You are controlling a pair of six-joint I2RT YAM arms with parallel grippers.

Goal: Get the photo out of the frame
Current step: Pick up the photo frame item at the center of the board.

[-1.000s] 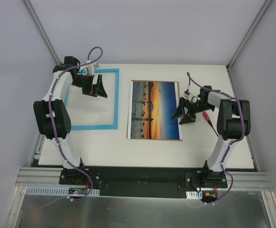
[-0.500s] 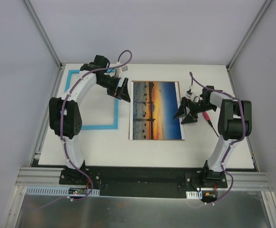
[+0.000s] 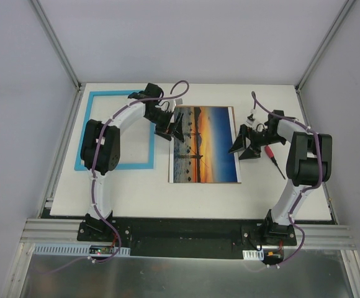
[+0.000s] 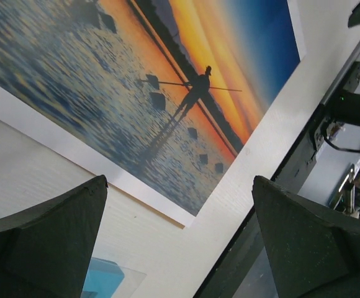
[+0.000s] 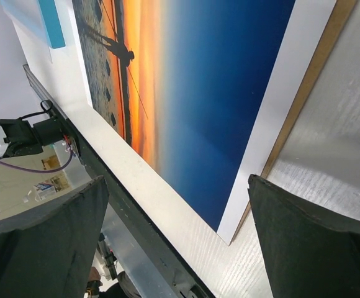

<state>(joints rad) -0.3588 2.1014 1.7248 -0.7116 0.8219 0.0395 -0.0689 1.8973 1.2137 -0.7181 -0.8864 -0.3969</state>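
— The left claw (image 3: 172, 131) has swung off the frame (image 3: 115, 166) and now hangs over the upper left edge of the photo (image 3: 202, 146).
— Its jaws?
— Wide, holding nothing. The right claw (image 3: 243, 149) is wide too, at the photo's right edge.
— Where's the photo?
— Face up on the worktop (image 3: 198, 198), just right of the turquoise frame, with a brown board (image 5: 316, 74) beneath.

No writing, label, brand or number can be read in any view; the photo (image 3: 203, 144) shows only its sunset scene. Whatever lies beyond the table (image 3: 261, 192) edge in the wrist views is too blurred to read.
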